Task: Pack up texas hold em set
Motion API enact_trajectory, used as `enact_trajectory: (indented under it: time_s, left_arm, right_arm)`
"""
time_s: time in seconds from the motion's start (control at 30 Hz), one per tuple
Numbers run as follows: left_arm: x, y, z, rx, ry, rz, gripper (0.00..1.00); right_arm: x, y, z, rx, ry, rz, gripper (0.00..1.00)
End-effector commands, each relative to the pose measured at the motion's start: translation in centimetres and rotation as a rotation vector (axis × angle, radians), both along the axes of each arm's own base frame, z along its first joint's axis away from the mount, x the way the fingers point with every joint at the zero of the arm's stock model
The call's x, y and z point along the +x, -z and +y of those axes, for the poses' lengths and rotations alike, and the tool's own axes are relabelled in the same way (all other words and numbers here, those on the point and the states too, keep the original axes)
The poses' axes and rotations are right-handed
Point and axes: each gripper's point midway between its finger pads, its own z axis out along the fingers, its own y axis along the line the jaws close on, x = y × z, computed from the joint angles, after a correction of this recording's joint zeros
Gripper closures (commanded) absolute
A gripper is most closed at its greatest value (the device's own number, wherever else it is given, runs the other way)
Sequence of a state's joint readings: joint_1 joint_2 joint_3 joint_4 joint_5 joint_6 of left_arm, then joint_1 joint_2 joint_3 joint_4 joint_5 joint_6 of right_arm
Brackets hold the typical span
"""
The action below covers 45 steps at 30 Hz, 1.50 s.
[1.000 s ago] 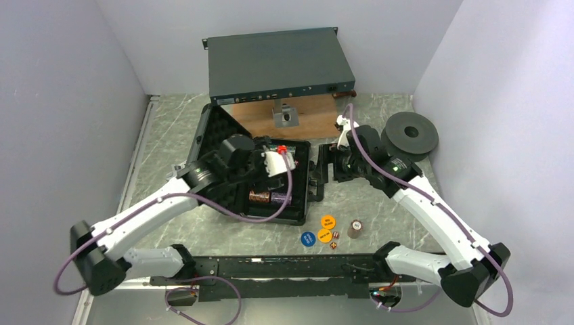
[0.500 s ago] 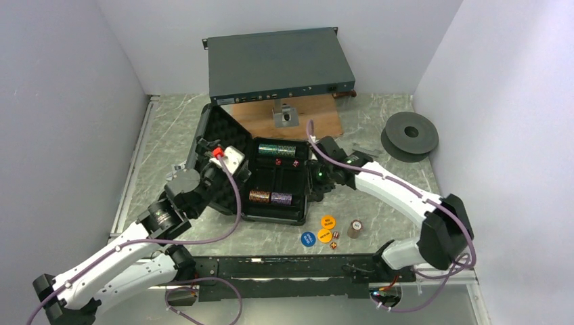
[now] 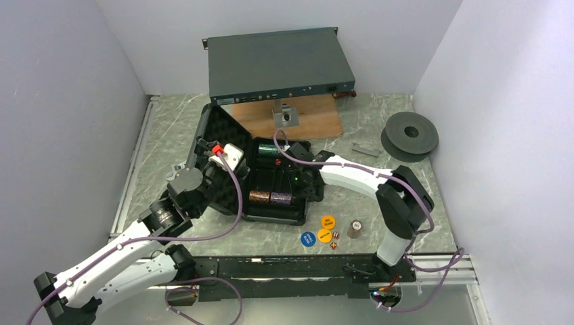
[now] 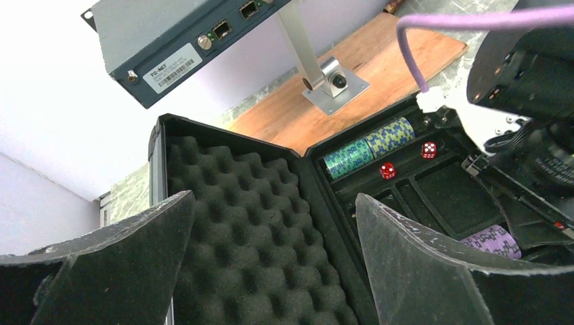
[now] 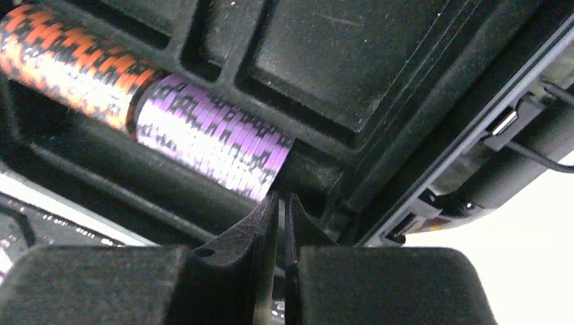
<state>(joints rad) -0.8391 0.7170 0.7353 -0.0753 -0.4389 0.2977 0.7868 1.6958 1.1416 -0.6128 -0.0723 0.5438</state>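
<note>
At the left, we see the left gripper (image 4: 274,198) over the foam-lined lid (image 4: 237,230) of the small black hard case (image 3: 274,217). Its jaws are spread wide with nothing between them. The overhead view shows only its wrist there; its own camera shows the gap.

The case sits open on the marbled table (image 3: 379,196), in front of the wooden board (image 3: 308,122) and the grey-blue rack unit (image 3: 279,64). Its lid leans out to the left.

The left wrist view shows the far compartment: a green chip stack (image 4: 348,159) and a blue-and-yellow chip stack (image 4: 391,134) lie end to end. Just in front of them are two small red dice (image 4: 387,170).

Only the right wrist view shows the near trough closely. An orange chip stack (image 5: 68,57) lies there, touching a purple chip stack (image 5: 216,149).

The right gripper (image 5: 281,203) is down inside the case, its jaws pressed together and holding nothing we can see. Its tips are just beside the purple stack's end.

Right of the case, on the table, lie a blue round disc (image 3: 308,237), two orange-yellow round discs (image 3: 327,221) and an upright brown chip stack (image 3: 354,229). Far right sits the dark grey spool (image 3: 409,135).
</note>
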Motion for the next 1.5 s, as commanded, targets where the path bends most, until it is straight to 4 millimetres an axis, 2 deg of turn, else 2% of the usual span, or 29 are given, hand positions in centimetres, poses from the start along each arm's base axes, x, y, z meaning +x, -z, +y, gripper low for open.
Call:
enact_trajectory:
  time_s: [0.0, 0.17, 0.47, 0.73, 0.93, 1.13, 1.33, 1.47]
  left_arm:
    - [0.1, -1.8, 0.7, -0.047, -0.032, -0.038, 0.06]
    - [0.1, -1.8, 0.9, -0.038, -0.042, -0.037, 0.07]
    - [0.4, -1.3, 1.3, -0.017, -0.072, -0.033, 0.07]
    - [0.6, -1.0, 1.6, -0.005, -0.095, -0.036, 0.07]
    - [0.7, -0.9, 1.7, 0.0, -0.101, -0.035, 0.08]
    - [0.8, -0.7, 1.6, 0.008, -0.102, -0.029, 0.08]
    - [0.8, -0.7, 1.9, 0.008, -0.118, -0.032, 0.08]
    - [0.9, -0.7, 1.9, 0.009, -0.122, -0.031, 0.08]
  right_arm:
    - [2.0, -0.6, 1.7, 0.012, 0.015, -0.058, 0.89]
    - [2.1, -0.3, 2.7, 0.019, 0.006, -0.051, 0.89]
    - [2.1, -0.8, 5.8, 0.087, -0.058, -0.043, 0.89]
    - [1.5, -2.1, 5.3, 0.1, -0.064, -0.068, 0.87]
    - [0.8, -4.9, 4.9, 0.126, -0.085, -0.102, 0.83]
    - [0.6, -8.6, 4.3, 0.164, -0.087, -0.167, 0.63]
    - [0.8, -11.6, 3.1, 0.151, -0.073, -0.228, 0.53]
    - [0.6, -13.3, 1.4, 0.135, -0.046, -0.276, 0.43]
